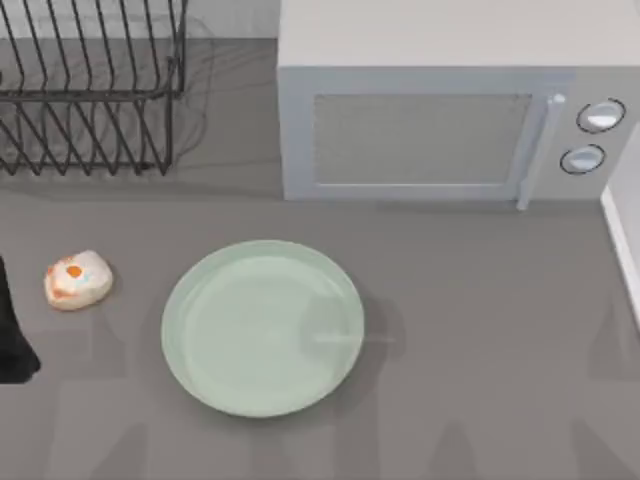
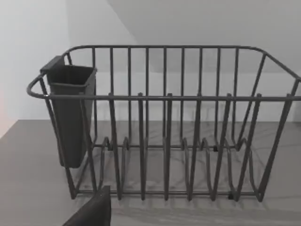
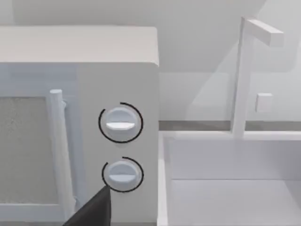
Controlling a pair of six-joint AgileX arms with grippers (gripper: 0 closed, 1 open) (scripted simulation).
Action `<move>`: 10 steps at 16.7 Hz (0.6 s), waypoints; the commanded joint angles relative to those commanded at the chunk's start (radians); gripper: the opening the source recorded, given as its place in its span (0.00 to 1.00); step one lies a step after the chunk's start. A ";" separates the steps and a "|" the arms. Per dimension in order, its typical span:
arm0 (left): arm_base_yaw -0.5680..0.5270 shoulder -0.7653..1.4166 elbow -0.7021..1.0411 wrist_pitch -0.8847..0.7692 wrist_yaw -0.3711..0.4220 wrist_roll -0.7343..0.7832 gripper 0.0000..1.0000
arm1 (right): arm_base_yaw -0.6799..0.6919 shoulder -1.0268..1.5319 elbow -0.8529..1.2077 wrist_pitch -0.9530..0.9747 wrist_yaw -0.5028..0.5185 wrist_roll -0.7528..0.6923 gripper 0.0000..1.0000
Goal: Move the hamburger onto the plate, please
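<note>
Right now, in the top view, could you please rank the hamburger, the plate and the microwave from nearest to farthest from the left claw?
Taken from the left claw at the table's left edge:
1. The hamburger, close by on the left side.
2. The plate, in the middle of the table.
3. The microwave, at the back, toward the right.

Grey counter (image 1: 480,330) is carrying four things. The plate (image 1: 262,328) is lying near the middle. The hamburger (image 1: 78,281) is sitting toward the left edge, apart from the plate. A black wire dish rack (image 1: 90,90) is standing at the back left, a white microwave (image 1: 440,110) at the back right.
</note>
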 joint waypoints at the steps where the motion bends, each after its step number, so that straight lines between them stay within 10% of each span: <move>1: 0.000 0.000 0.000 0.000 0.000 0.000 1.00 | 0.000 0.000 0.000 0.000 0.000 0.000 1.00; 10: -0.048 0.374 0.258 -0.215 0.008 0.304 1.00 | 0.000 0.000 0.000 0.000 0.000 0.000 1.00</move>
